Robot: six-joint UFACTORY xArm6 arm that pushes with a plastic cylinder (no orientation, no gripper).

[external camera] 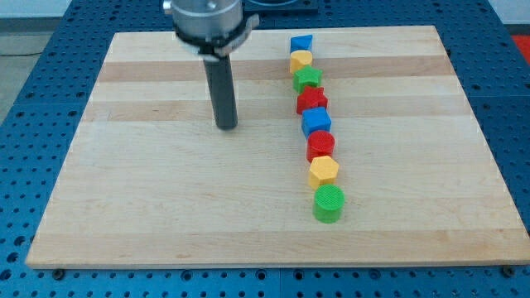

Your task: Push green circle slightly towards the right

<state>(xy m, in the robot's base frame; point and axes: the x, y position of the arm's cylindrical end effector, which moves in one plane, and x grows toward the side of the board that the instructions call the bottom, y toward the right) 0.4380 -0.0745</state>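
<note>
My tip (227,126) is just a plain rod, holding nothing.
It rests on the wooden board (149,207), well apart from the green circle (329,203) at the bottom of the block line.

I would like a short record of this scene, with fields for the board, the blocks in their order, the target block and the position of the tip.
board: wooden board on a blue perforated table
blocks, view's top to bottom: blue block, yellow block, green star, red star, blue cube, red block, yellow hexagon, green circle
arrangement: one near-vertical line, right of centre
target: green circle, lowest in the line
my tip: left of the line, level with the blue cube, touching no block
</note>
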